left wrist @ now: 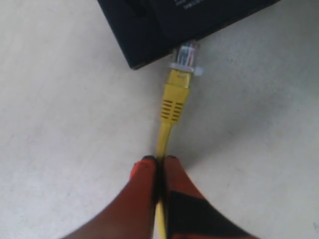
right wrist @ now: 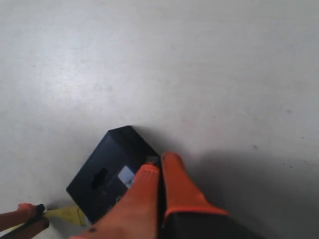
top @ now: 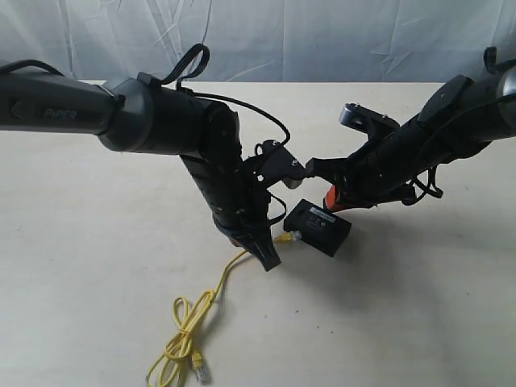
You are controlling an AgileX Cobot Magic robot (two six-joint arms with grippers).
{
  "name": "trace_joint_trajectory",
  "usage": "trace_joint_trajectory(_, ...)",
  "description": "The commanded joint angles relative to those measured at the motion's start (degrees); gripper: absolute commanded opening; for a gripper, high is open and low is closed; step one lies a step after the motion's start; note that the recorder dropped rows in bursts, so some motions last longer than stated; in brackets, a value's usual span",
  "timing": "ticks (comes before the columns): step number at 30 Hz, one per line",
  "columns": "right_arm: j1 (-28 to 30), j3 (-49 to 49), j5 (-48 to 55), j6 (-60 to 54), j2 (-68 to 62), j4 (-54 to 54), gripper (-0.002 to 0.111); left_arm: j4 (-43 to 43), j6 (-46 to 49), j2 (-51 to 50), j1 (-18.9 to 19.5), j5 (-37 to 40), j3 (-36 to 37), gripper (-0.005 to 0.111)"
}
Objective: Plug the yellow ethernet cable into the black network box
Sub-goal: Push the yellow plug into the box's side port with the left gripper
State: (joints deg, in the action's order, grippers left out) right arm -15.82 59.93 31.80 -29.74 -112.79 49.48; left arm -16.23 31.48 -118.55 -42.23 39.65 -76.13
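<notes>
The black network box (top: 318, 226) lies flat mid-table, white label up. My left gripper (top: 270, 262) is shut on the yellow ethernet cable (top: 193, 318) a short way behind its plug. In the left wrist view the gripper (left wrist: 159, 160) pinches the cord, and the clear plug (left wrist: 184, 52) has its tip at a port in the side of the box (left wrist: 149, 25). The right gripper (right wrist: 160, 159) is shut with its tips touching the far edge of the box (right wrist: 107, 172), opposite the cable (right wrist: 67, 214). The cable's loose coil trails toward the table's front edge.
The cable's free plug (top: 200, 372) lies near the front edge. Both black arms come close together above the middle of the pale table (top: 97, 242). A white cloth backdrop (top: 322, 40) hangs behind the far edge.
</notes>
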Motion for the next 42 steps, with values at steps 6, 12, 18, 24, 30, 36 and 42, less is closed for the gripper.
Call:
trace_joint_trajectory(6,-0.2,-0.2,2.4,0.0,0.4,-0.5,-0.001,0.3,-2.5,-0.1,-0.1,-1.8,0.0,0.000)
trace_joint_trajectory(12,0.2,-0.2,1.6,1.4,1.9,-2.1,-0.001,0.3,-2.6,-0.1,-0.1,-1.8,0.0,0.000)
trace_joint_trajectory(18,3.9,-0.2,1.7,2.3,1.9,-1.9,-0.001,0.3,-3.2,-0.1,-0.1,-1.8,0.0,0.000)
trace_joint_trajectory(24,5.0,-0.2,2.2,2.3,1.1,-2.5,-0.001,0.3,-2.3,-0.1,-0.1,-2.1,0.0,0.000)
trace_joint_trajectory(30,4.4,-0.2,4.0,-1.0,-1.5,1.2,-0.001,0.3,-0.8,-0.1,-0.1,-2.0,0.0,0.000)
trace_joint_trajectory(36,4.4,-0.2,8.1,-8.1,-1.6,6.2,-0.001,0.3,0.5,-0.1,-0.1,-2.0,0.0,0.000)
trace_joint_trajectory(42,4.4,-0.2,9.4,-10.1,-1.7,6.0,-0.001,0.6,2.1,-0.1,-0.1,-2.3,0.0,0.000)
